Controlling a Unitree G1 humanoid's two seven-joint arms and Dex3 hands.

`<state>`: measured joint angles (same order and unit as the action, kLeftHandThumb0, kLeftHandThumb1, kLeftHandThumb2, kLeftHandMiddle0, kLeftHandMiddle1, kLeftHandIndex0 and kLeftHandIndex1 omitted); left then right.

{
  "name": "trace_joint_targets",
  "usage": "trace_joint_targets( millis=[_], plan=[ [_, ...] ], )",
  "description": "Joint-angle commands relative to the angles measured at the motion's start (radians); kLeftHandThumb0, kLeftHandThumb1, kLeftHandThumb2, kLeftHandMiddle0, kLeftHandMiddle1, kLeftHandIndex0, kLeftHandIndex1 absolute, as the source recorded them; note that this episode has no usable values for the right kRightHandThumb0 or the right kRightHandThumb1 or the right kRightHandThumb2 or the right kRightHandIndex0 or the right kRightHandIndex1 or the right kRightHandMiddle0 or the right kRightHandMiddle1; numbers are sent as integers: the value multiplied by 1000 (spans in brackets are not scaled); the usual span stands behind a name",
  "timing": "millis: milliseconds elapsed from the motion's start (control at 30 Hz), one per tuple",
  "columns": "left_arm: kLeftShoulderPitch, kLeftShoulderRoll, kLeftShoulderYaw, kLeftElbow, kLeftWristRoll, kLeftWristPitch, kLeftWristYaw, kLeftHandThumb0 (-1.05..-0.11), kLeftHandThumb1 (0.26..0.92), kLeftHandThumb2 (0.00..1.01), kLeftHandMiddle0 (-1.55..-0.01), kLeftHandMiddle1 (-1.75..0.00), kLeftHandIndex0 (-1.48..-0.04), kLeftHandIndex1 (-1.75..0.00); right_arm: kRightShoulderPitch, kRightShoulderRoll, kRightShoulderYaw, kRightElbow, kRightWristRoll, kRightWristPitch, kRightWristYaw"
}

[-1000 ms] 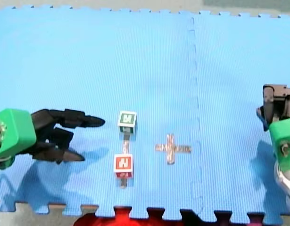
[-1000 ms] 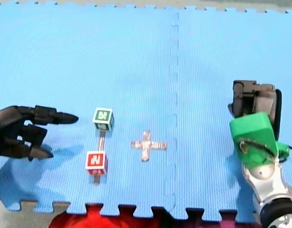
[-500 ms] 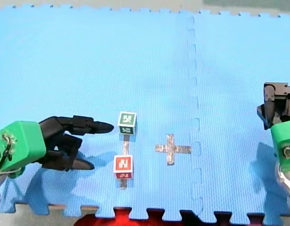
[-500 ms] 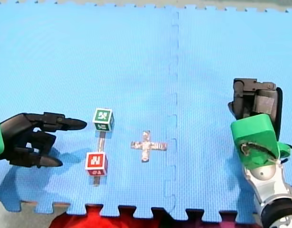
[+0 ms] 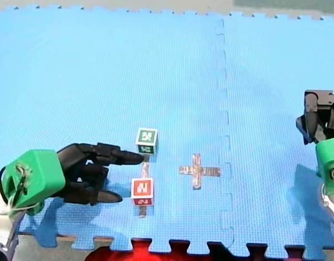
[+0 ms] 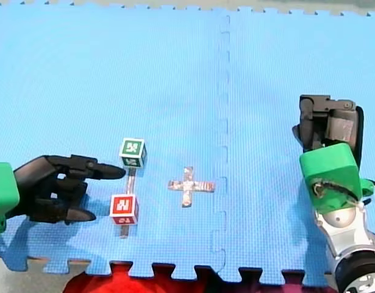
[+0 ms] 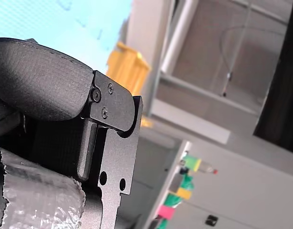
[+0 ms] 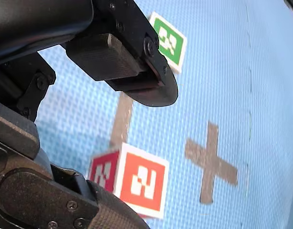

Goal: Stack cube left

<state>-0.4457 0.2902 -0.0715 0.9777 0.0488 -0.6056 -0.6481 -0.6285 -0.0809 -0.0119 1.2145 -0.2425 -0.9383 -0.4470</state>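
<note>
Black and empty, the left robot hand (image 5: 90, 171) hovers low over the blue foam mat (image 5: 156, 65) with its fingers uncurled. Its upper fingertip is just beside the green cube (image 5: 146, 141) and its lower one near the red cube (image 5: 142, 190). The two cubes sit apart on the mat, with a strip of tape (image 5: 145, 167) between them. A tape cross (image 5: 198, 171) lies to their right. The right robot hand (image 6: 326, 125) is at the mat's far right; whether it is open or closed I cannot tell.
</note>
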Motion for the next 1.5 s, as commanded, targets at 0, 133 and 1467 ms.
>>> trace_joint_targets(
  millis=[0, 133, 1467],
  plan=[
    [10, -2, -13, -6, 15, -1, 12, -836, 682, 1, -913, -1746, -714, -20, -4, -3, -4, 2, 6, -6, 2],
    [7, 1, -24, -10, 30, 4, 34, -841, 684, 2, -917, -1746, -687, -3, -5, -4, -7, -1, 10, -8, 8],
    [-16, 7, -48, 27, 19, -14, -16, -570, 710, 9, -822, -1746, -408, -1, -1, -8, -12, -10, 3, -27, -11]
  ],
)
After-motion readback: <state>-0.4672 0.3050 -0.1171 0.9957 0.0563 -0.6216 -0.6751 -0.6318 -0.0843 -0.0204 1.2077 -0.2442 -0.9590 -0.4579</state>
